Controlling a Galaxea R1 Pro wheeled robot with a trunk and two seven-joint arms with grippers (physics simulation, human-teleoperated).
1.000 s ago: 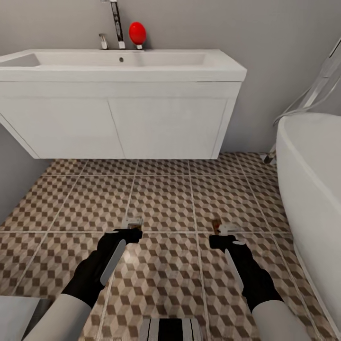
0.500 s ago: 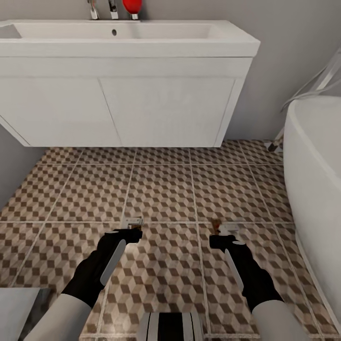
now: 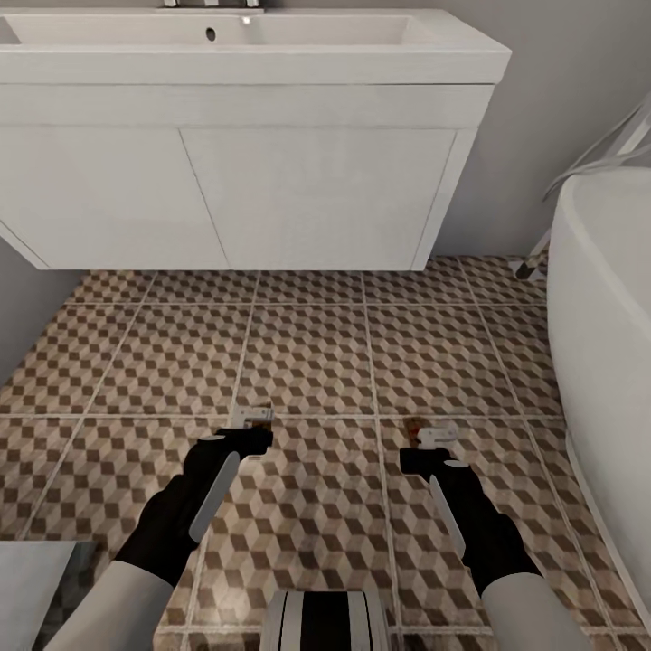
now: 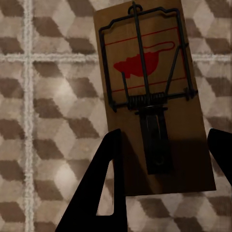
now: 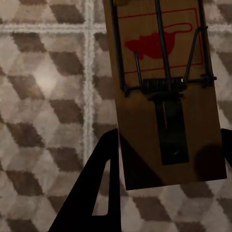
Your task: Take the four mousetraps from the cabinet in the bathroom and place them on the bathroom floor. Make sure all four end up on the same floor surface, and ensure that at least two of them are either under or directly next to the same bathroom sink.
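Nearest the robot, both arms reach forward and down over the bathroom floor [image 3: 307, 362]. The left gripper [image 3: 254, 429] holds a mousetrap [image 4: 153, 92]: in the left wrist view the tan board sits between the two dark fingers [image 4: 107, 183], its near end pinched from both long sides, the wire spring and red mark pointing away from the gripper. The right gripper [image 3: 430, 447] holds a second mousetrap [image 5: 164, 92] the same way, its board clamped between the right fingers [image 5: 104, 186], with cube-patterned tiles and a pale grout line showing behind it. Both traps are up off the tiles, level with each other and well apart. Farther on, the white vanity unit [image 3: 244, 181] hangs on the wall with the sink [image 3: 271, 41] on top. The bathtub [image 3: 606, 344] stands at the right.
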